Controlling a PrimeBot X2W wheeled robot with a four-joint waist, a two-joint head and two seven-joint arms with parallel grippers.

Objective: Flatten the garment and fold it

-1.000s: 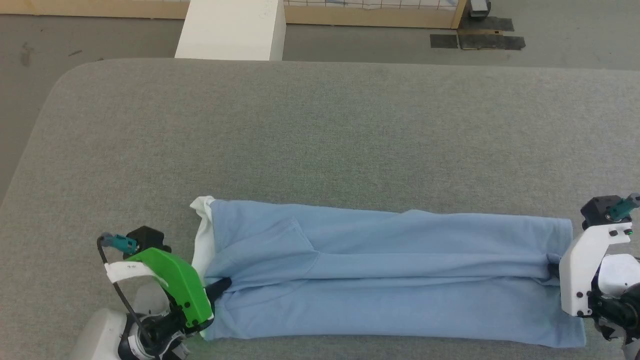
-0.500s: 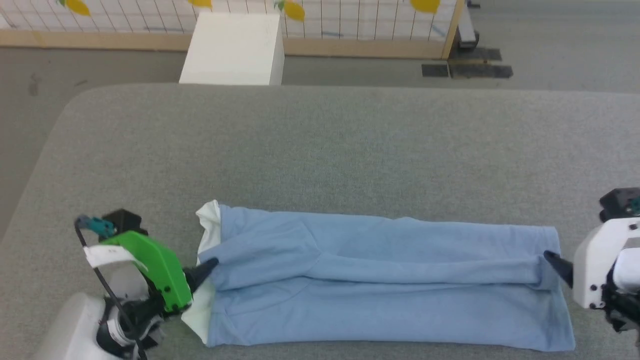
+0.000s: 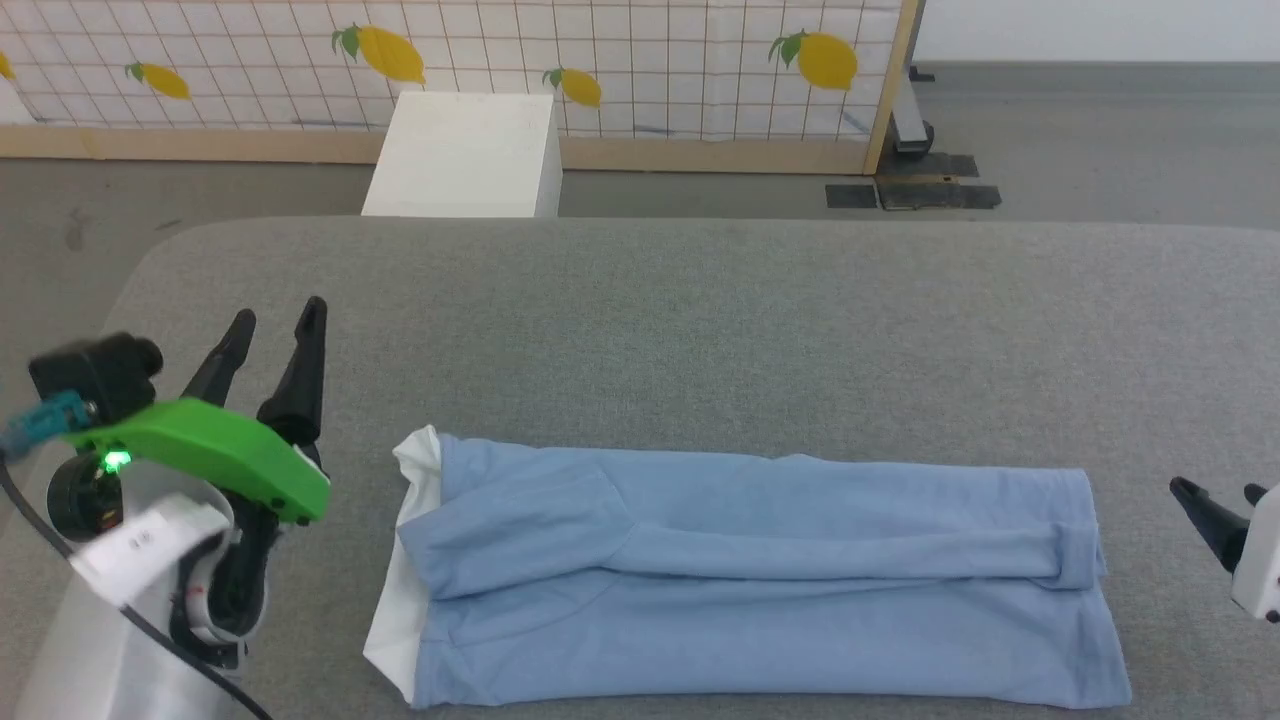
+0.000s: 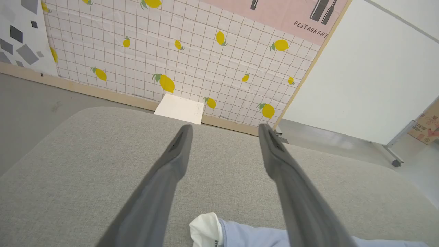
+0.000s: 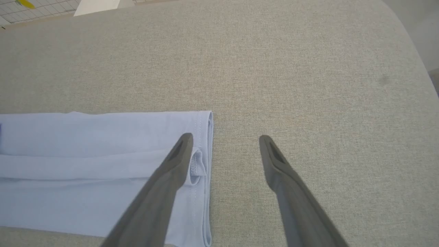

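Light-blue garment (image 3: 750, 580) lies as a long folded band at 6 o'clock on my worktop (image 3: 700, 320). Left hand (image 3: 279, 312) and right hand (image 3: 1215, 490) just released its ends, both spread, empty. Crosswise folding remains, I judge.

Table (image 3: 700, 320): open surface beyond the garment (image 3: 750, 590) and past both its short ends. The garment, low and flat, lies along the near edge. Off the far edge stand a white box (image 3: 465, 150) and a lemon-print screen (image 3: 650, 60).
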